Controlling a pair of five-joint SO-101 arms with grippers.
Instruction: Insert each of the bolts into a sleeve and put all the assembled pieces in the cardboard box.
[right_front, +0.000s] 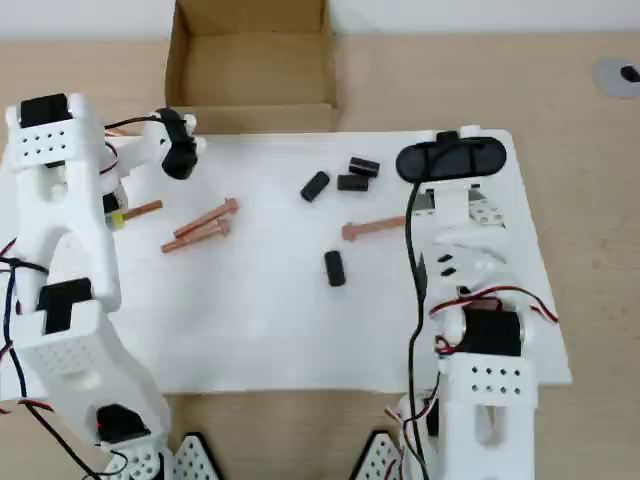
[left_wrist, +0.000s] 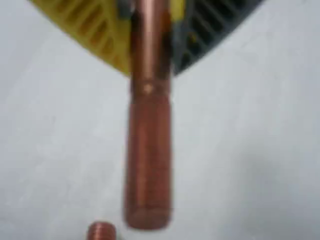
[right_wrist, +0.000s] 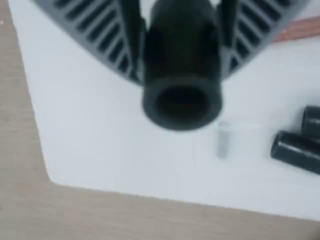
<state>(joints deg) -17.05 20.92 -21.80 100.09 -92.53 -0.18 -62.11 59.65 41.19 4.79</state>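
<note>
My left gripper, with one yellow and one black jaw, is shut on a copper bolt that points down over the white sheet; in the high view this bolt sticks out at the sheet's left side. My right gripper is shut on a black sleeve, its bore facing the camera. Two more bolts lie side by side left of centre, and a third bolt lies centre-right. Several loose sleeves lie near the sheet's far middle, and another sleeve is at the centre.
The open cardboard box stands beyond the sheet's far edge, left of centre. The white sheet covers the wooden table. Two sleeves lie near the right gripper. The right arm rises over the sheet's right side.
</note>
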